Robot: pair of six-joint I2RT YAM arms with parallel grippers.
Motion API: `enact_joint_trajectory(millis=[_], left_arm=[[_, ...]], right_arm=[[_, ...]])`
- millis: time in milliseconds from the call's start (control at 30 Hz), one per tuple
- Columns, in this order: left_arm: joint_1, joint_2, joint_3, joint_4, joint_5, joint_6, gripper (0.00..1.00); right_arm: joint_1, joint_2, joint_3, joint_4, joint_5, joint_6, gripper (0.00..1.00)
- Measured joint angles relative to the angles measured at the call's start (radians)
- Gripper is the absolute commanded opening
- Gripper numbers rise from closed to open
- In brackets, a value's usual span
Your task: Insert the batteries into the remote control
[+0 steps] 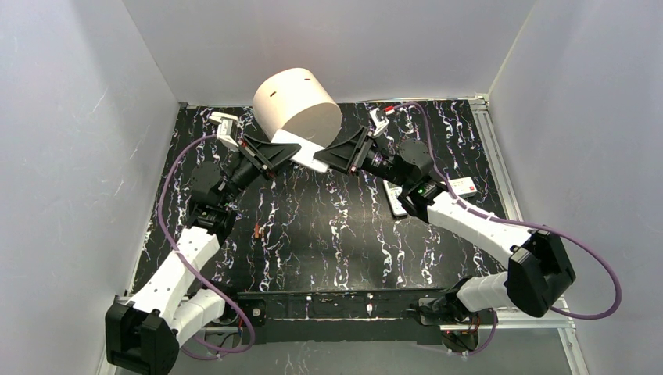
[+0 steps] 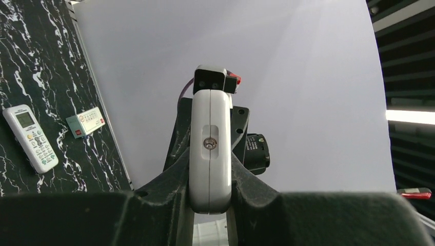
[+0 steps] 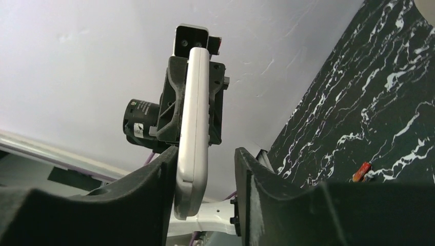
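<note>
White remote (image 2: 209, 148) fills left jaws, stands loose in right jaws.

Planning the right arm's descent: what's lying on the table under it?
A spare remote with a display lies face up on the table beneath the right arm; from above, the arm hides part of it. A small box lies beside it, apart.

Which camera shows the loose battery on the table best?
Right wrist: the battery lies unobstructed, its orange-red colour clear. Top view shows the battery only as a tiny speck; left wrist misses it.
</note>
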Motion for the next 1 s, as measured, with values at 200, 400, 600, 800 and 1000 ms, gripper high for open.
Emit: enact_joint_trajectory(millis=[200,400,600,800,1000], left_arm=[[0.011,0.020,-0.048,0.015,-0.031,-0.035,0.00],[0.013,0.032,-0.052,0.010,-0.033,-0.018,0.00],[0.018,0.034,-0.052,-0.001,-0.053,0.002,0.00],[0.026,0.037,-0.052,0.014,-0.051,-0.041,0.00],[0.038,0.037,-0.052,0.021,-0.062,-0.028,0.00]], right_arm=[[-0.008,0.023,0.009,-0.093,0.017,0.034,0.58],[-0.008,0.005,0.013,-0.184,0.049,0.029,0.49],[-0.008,-0.050,0.039,-0.333,0.101,-0.005,0.42],[-0.008,-0.090,-0.001,-0.283,0.113,-0.023,0.40],[-0.008,-0.086,0.000,-0.284,0.106,-0.028,0.40]])
